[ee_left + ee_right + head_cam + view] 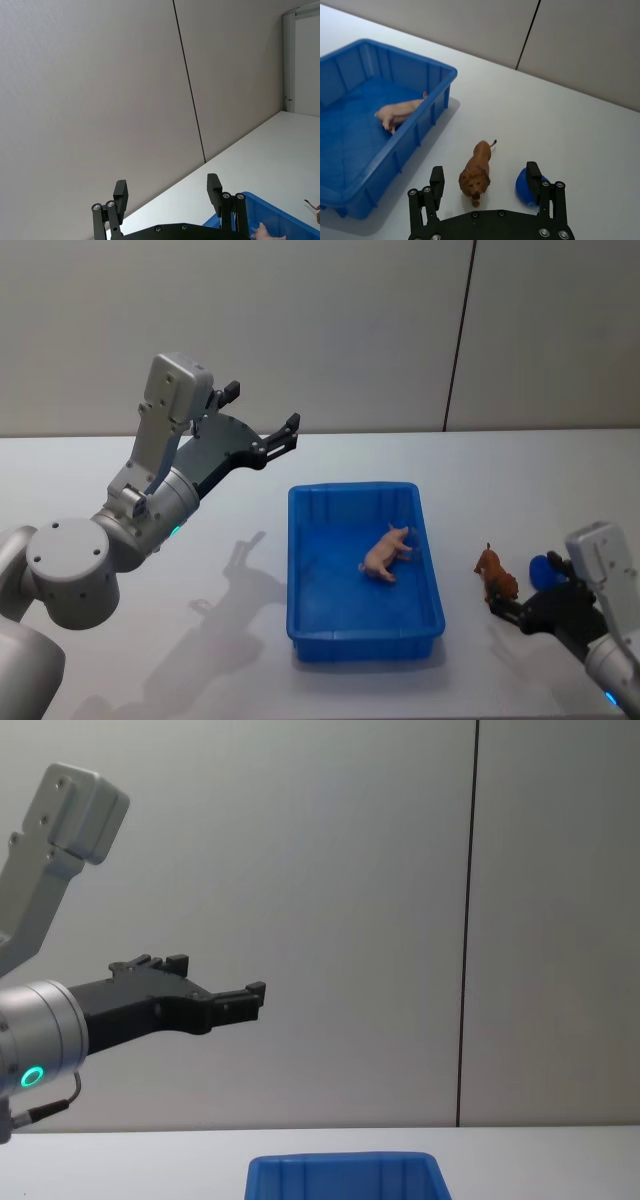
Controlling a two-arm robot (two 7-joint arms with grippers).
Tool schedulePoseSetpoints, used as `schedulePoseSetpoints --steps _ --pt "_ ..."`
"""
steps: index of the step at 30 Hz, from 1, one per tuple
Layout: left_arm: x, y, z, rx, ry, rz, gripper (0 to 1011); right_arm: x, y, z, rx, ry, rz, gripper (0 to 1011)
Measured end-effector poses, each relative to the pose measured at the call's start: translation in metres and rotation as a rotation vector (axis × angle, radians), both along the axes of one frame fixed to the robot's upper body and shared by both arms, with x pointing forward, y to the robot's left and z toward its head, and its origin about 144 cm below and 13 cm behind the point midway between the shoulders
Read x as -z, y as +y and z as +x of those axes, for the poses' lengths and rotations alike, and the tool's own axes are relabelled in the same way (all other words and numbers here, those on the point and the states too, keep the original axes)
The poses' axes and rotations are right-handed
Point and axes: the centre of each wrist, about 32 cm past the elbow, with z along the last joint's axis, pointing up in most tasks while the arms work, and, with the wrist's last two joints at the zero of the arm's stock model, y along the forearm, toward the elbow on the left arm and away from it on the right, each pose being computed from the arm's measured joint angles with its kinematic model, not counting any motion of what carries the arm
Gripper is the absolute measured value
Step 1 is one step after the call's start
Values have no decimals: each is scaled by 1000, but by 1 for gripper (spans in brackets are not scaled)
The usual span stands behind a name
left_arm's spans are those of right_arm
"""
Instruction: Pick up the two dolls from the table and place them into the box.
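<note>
A pink pig doll (387, 552) lies on the floor of the blue box (296, 570) at the middle of the white table (480, 470). A brown lion doll (495, 575) stands on the table just right of the box. My right gripper (525, 586) is low at the table, open. In the right wrist view the lion (477, 172) has its head between the right gripper's (485, 182) fingers, untouched, with the pig (400, 112) and box (405, 55) beyond. My left gripper (262, 410) hangs open and empty, high above the table left of the box.
A small blue rounded object (545, 570) lies on the table beside the right gripper's outer finger (534, 180). The grey wall rises behind the table's far edge. Bare tabletop spreads left of and behind the box.
</note>
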Motion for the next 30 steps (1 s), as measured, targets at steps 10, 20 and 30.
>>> schedulePoseSetpoints --steps 10,20,30 --pt "0 0 0 -1 0 0 1001 24 -5 -1 -9 17 -32 1001" --pt "0 0 0 -2 0 0 1001 43 -9 4 -28 9 -32 1001" --pt "0 0 0 -2 0 0 1001 54 -11 12 -51 -10 -20 1001"
